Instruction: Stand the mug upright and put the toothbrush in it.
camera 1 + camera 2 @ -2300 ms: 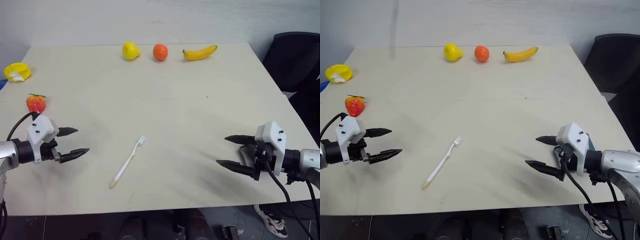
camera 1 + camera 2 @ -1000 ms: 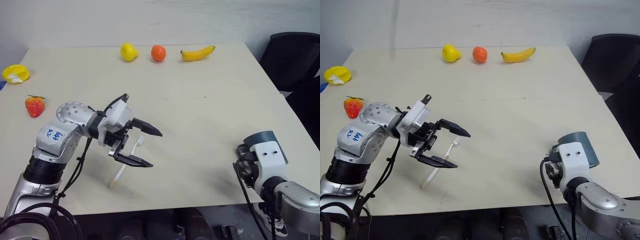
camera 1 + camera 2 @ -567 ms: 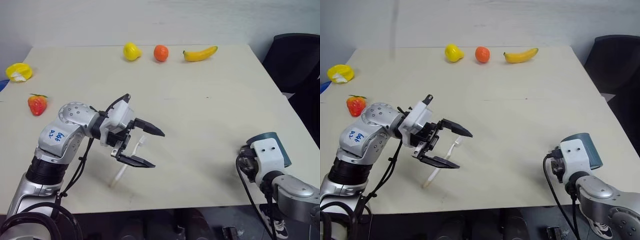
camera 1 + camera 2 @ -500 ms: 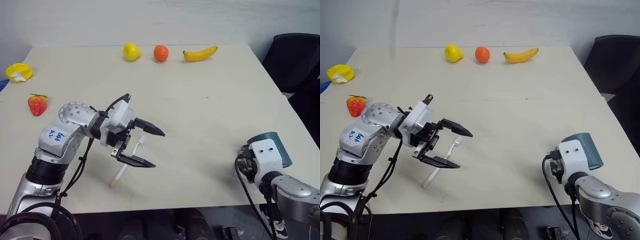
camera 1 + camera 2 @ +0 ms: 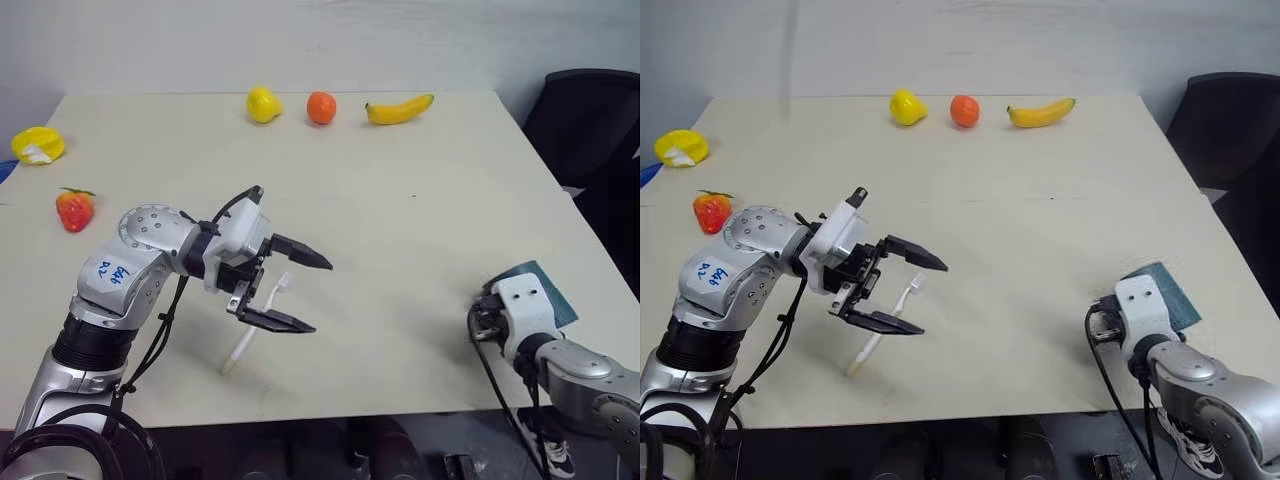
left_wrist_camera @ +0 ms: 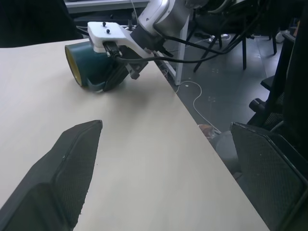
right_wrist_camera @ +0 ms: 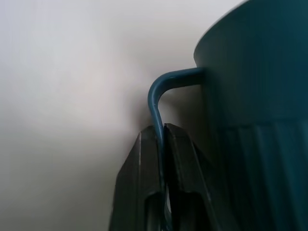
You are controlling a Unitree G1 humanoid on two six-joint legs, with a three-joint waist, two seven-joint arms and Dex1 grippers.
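Since the earlier frames, the left arm has swung in from the table's left edge to a position above the toothbrush [image 5: 258, 325], and the right arm has drawn back to the near right corner of the table [image 5: 400, 180], where the mug [image 6: 91, 66] now shows. Over the last second the right gripper [image 7: 161, 144] has been closing on the mug's handle, and the mug has stayed on its side.

Hazards:
- The mug lies on its side at the near right corner, close to the table edge. If the right arm rotates it upright on the handle alone, the thin loop may pivot or slip between the fingers, and the mug may roll off the edge.
- A pinch on the handle [image 7: 163, 91] gives little control of the mug body. The base may land tilted and the mug may topple again.
- The toothbrush lies flat on the table, well apart from the mug. A descent that is too shallow may push it away instead of gripping it.

Gripper state:
- Right gripper: both fingers are clamped together on the mug's blue loop handle, with the mug body just beside them.
- Left gripper [image 5: 300, 293]: spread to its widest and holding nothing. It hovers above the toothbrush's bristle end, both fingers reaching across the brush line, with no contact visible.
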